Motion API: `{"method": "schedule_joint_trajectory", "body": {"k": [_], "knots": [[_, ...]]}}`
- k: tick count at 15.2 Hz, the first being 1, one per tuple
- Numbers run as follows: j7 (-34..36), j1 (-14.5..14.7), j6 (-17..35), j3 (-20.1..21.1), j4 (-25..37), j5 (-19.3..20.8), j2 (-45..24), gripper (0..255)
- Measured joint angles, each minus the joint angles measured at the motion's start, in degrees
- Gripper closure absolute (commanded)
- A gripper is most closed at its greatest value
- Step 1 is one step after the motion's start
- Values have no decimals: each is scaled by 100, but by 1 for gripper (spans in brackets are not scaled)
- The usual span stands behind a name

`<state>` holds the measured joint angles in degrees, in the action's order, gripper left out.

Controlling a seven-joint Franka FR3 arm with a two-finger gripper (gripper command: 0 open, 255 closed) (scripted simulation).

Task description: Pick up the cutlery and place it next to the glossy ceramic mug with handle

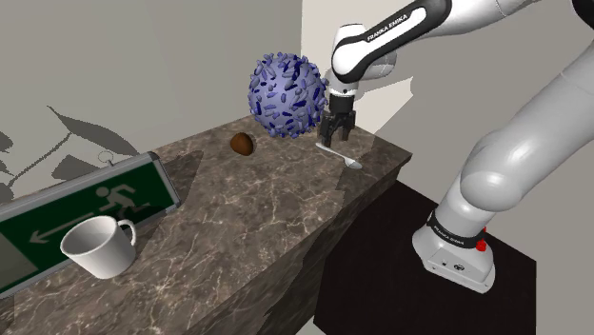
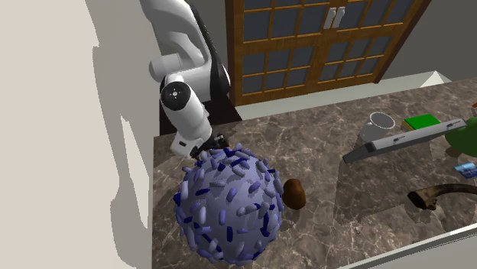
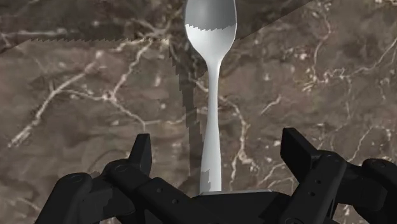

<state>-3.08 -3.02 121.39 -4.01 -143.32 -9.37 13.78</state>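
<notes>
The spoon [image 3: 212,95] lies flat on the marble counter [image 1: 267,209], near the edge by the arm. Its long axis runs straight out from the gripper [image 3: 217,141], bowl farthest. The fingers stand apart on either side of the handle, not touching it.

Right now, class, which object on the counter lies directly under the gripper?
The spoon, framed by the open gripper; the blue ball, brown lump and white mug sit elsewhere.

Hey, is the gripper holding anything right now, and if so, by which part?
Nothing is held. The gripper is open, its fingers apart on either side of the handle of the spoon, not touching it.
</notes>
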Motion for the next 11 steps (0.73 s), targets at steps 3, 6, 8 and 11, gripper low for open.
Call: {"method": "schedule_joint_trajectory", "body": {"k": [3, 6, 8, 11], "knots": [[-8, 33, 253, 25, -131, -57, -124, 0], [-29, 50, 427, 34, -216, -93, -214, 0], [-31, 53, 455, 37, -231, -99, -225, 0], [-31, 54, 462, 37, -234, -101, -228, 0]]}}
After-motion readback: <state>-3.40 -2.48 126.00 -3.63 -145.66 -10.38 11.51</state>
